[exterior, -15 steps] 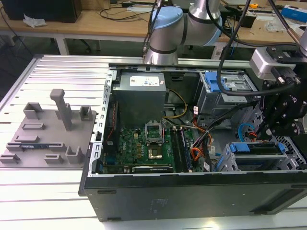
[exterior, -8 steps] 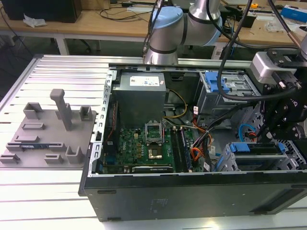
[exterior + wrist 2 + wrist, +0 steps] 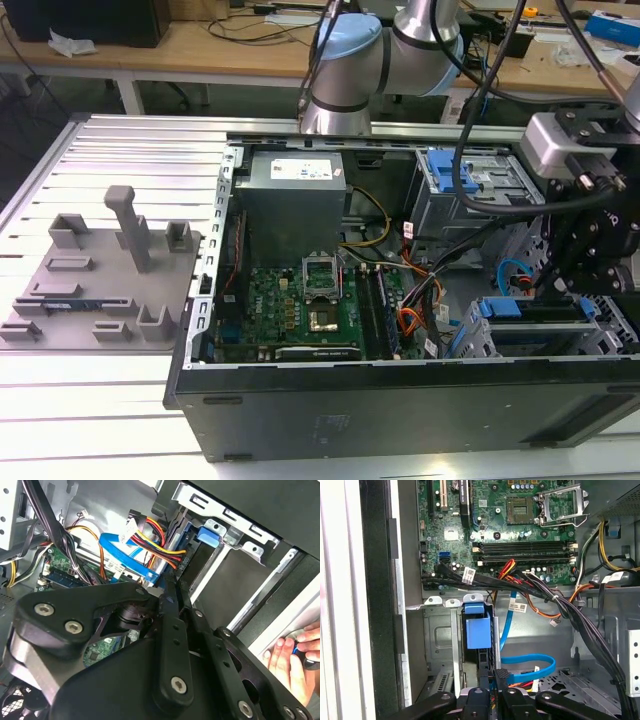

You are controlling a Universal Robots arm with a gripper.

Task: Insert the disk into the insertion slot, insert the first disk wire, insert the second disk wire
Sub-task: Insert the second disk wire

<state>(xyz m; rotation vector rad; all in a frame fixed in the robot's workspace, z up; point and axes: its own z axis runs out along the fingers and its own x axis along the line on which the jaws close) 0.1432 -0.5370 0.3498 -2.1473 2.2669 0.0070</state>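
The gripper (image 3: 492,692) was down inside the open case (image 3: 400,395), at the drive-cage end. Its fingers (image 3: 501,676) looked nearly closed, pinched on something dark and small at the tips, probably the plug of the first wire (image 3: 530,662); I couldn't tell for sure that it was clamped. That light-blue flat cable looped out just beside the fingertips and ran up toward the motherboard (image 3: 500,535), so one end seemed already routed and the fingers were working the drive end.

Directly ahead of the fingertips sat the disk (image 3: 476,632), its blue frame standing edge-on inside the slot (image 3: 440,640), the grey cage. Judging by that, the disk step was done, and the gripper was close to the disk's back edge because the connectors sit there.

Beside the fingers, a red-yellow-orange bundle (image 3: 157,542) crossed over the blue cable in the second wrist view. That bundle was the second wire (image 3: 580,587); its plug was hidden.

Further off, a person's hand (image 3: 290,662) rested at the case edge in the second wrist view, apart from the gripper. In the exterior view the arm (image 3: 390,50) reached over the case from behind.
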